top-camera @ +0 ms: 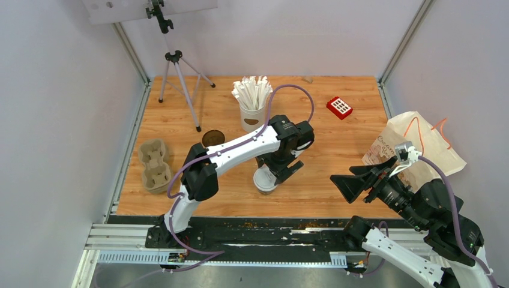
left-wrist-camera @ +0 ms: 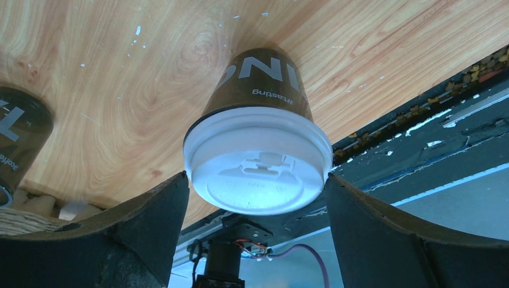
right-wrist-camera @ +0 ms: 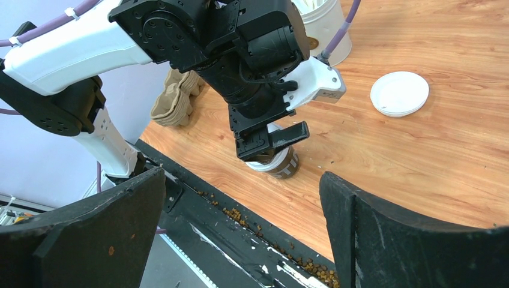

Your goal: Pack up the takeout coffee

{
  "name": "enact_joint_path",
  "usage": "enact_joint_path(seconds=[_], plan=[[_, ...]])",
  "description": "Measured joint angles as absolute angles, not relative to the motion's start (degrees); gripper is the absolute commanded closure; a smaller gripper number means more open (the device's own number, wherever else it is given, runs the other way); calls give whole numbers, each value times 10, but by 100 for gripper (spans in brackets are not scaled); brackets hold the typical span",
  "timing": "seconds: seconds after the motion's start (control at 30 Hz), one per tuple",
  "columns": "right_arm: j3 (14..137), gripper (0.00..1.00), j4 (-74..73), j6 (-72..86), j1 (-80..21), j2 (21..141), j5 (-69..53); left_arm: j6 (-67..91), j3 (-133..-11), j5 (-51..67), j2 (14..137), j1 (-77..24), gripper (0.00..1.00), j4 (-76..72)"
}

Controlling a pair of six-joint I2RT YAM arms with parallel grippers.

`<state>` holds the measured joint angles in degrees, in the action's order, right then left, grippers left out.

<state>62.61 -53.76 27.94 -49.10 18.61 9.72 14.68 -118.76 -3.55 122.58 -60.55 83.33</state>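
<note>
Bracketing the lidded cup (left-wrist-camera: 258,162) from above, the left gripper (right-wrist-camera: 270,144) has its fingers (left-wrist-camera: 141,231) spread wide, one just beside each side of the white lid's rim. I cannot tell whether they touch the plastic, and nothing looks squeezed. That cup stands upright on the table (top-camera: 336,156) near the front edge, at about 6 o'clock from the middle of the top view. Its long axis is vertical and runs straight down from between the fingers, so the cup is directly below them, in line with the approach.

The pulp carrier (top-camera: 155,165) lies at roughly 9 o'clock from this cup, well apart, and the paper bag (top-camera: 420,144) is between 2 and 3 o'clock. The second brown cup (top-camera: 212,138) stands at 10 o'clock and appears unlidded, with a loose white lid (right-wrist-camera: 399,94) lying on the wood. The right gripper (right-wrist-camera: 243,174) hangs at 3 o'clock, jaws fully apart and empty. It is farther off, and the left arm has just let go of the lidded cup.
</note>
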Motion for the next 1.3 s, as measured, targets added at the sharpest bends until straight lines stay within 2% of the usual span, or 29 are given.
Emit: enact_joint_path(seconds=[0.07, 0.3, 0.67, 0.83, 1.03, 1.2, 1.3], plan=[[626, 0, -538, 279, -491, 186, 97, 146, -1188, -36, 1226, -605, 4, 833], [625, 0, -537, 277, -491, 187, 97, 143, -1188, -36, 1226, -605, 1, 833], [611, 1, -538, 278, -491, 188, 84, 147, -1204, -57, 1204, -599, 0, 807], [588, 1, -531, 282, -491, 206, 72, 157, -1120, -69, 1096, -573, 0, 725], [523, 4, -511, 290, -491, 245, 56, 179, -955, -113, 877, -521, 2, 597], [479, 8, -479, 293, -491, 309, 29, 185, -800, -113, 712, -506, 6, 490], [461, 16, -443, 292, -491, 349, 8, 190, -697, -90, 649, -506, 9, 424]])
